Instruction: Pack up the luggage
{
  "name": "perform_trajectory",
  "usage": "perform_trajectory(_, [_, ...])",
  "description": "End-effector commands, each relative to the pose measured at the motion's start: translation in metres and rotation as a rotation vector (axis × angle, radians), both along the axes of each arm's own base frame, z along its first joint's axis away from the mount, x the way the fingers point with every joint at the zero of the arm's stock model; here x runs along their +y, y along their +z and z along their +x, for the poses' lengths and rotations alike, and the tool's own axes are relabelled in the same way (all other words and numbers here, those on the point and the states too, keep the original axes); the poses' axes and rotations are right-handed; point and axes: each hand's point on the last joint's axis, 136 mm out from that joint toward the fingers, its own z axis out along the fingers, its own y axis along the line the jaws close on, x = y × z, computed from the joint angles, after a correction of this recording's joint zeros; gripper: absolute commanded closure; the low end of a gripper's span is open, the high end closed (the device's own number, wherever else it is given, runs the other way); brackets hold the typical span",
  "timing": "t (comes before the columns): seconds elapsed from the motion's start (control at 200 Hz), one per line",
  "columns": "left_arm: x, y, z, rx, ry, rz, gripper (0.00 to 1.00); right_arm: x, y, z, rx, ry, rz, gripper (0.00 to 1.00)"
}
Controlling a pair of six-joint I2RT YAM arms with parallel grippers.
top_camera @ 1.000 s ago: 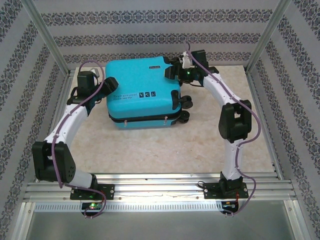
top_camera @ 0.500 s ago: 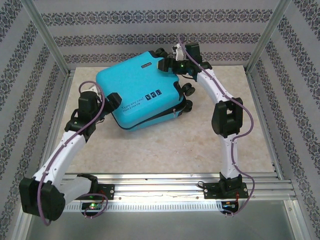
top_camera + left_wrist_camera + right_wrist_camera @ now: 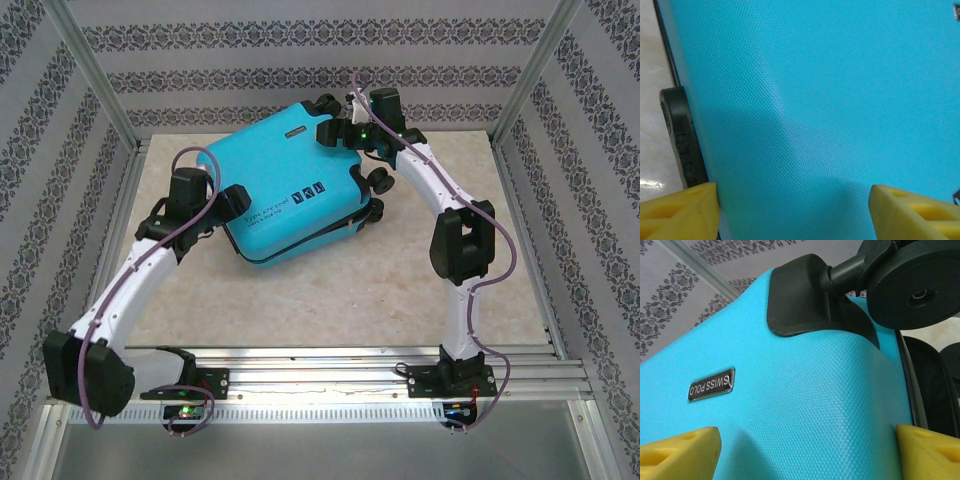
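Observation:
The luggage (image 3: 285, 180), a turquoise hard-shell case, lies closed and skewed on the beige table, its black wheels (image 3: 378, 180) at the right. My left gripper (image 3: 232, 200) sits at its near-left corner. In the left wrist view that gripper (image 3: 795, 210) stands open, yellow fingertips (image 3: 682, 212) wide apart, with the textured shell (image 3: 815, 100) right in front and a black side fitting (image 3: 682, 140) by the left finger. My right gripper (image 3: 335, 130) is at the far-right corner. It (image 3: 805, 452) is open too, facing the shell (image 3: 805, 390) below a wheel (image 3: 917, 285).
Patterned walls and slanted metal posts (image 3: 100, 80) close in the table on three sides. A metal rail (image 3: 320, 370) carries both arm bases at the near edge. Bare tabletop (image 3: 330, 290) lies in front of the case.
The luggage has swung round, its wheel end going farther back and its left end coming nearer. Both grippers stayed at their corners and moved with it.

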Motion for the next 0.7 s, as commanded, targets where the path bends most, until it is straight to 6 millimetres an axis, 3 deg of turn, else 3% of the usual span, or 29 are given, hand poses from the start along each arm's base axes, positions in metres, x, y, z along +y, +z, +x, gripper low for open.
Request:
perform_trajectory(0.0, [-0.071, 0.11, 0.036, -0.39, -0.323, -0.168, 0.25, 0.101, 0.064, -0.122, 0.035, 0.518, 0.219, 0.17])
perform_trajectory(0.255, [-0.066, 0.123, 0.068, -0.419, -0.322, -0.158, 0.25, 0.088, 0.061, -0.107, 0.027, 0.475, 0.21, 0.17])
perform_trajectory(0.46, [-0.06, 0.133, 0.079, -0.449, -0.32, -0.165, 0.25, 0.083, 0.047, -0.1, 0.042, 0.445, 0.19, 0.17])
perform_trajectory(0.694, [-0.06, 0.119, 0.092, -0.439, -0.333, -0.173, 0.25, 0.073, 0.029, -0.08, 0.05, 0.381, 0.146, 0.17])
